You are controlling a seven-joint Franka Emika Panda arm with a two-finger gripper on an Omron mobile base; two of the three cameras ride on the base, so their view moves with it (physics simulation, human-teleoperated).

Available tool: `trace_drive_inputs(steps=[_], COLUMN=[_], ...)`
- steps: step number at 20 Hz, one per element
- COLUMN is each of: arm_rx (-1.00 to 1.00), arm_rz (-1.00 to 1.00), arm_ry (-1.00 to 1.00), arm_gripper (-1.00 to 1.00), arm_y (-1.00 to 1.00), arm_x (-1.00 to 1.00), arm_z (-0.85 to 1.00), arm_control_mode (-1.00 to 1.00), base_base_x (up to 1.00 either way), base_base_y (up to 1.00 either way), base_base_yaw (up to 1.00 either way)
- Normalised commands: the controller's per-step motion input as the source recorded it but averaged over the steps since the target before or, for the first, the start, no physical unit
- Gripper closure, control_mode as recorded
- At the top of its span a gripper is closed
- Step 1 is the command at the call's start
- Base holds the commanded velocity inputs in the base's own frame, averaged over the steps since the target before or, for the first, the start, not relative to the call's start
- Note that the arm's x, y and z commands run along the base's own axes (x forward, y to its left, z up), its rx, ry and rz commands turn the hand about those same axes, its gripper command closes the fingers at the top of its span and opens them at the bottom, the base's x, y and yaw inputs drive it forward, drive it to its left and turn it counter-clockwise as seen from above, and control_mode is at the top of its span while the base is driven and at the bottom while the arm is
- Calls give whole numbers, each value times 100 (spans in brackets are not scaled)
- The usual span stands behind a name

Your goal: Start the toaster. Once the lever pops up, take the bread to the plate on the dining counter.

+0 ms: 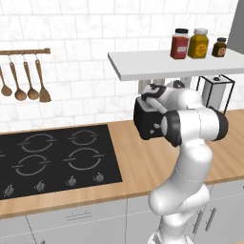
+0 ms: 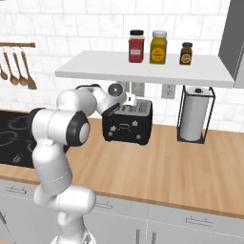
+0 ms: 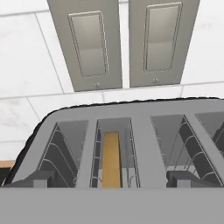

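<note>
Three jars (image 2: 158,46) on white shelf (image 2: 143,69); paper towel holder (image 2: 195,114) below shelf's right end; wooden spoons (image 1: 25,82) hanging left; black hob (image 1: 52,159) below-left.

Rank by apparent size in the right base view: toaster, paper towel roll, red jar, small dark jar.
1. toaster, widest and bulkiest.
2. paper towel roll, taller but slimmer, so a close second.
3. red jar.
4. small dark jar, clearly smallest.
All sit about equally far back, so nearness hardly skews this.

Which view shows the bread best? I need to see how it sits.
The hand view: the bread stands on edge inside a toaster slot. The right base view gives the toaster's front; the left base view a corner.
</note>
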Motion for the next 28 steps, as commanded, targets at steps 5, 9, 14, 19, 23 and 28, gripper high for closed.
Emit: trace_drive_inputs(steps=[5,9,14,19,23,28], arm_rx=[-1,-5,0,0,0,0], arm_rz=[1,0,0,0,0,0], arm_ry=[0,0,0,0,0,0], arm_gripper=[-100,-100,-100,-100,-100,-100], arm_y=[3,0,0,0,0,0], arm_x=[7,0,0,0,0,0], arm_z=[-5,-6,0,0,0,0], arm_control_mode=[-100,-100,-100,-100,-100,-100], base_base_x=[0,0,0,0,0,0], base_base_y=[0,0,0,0,0,0], base_base_yaw=[0,0,0,0,0,0])
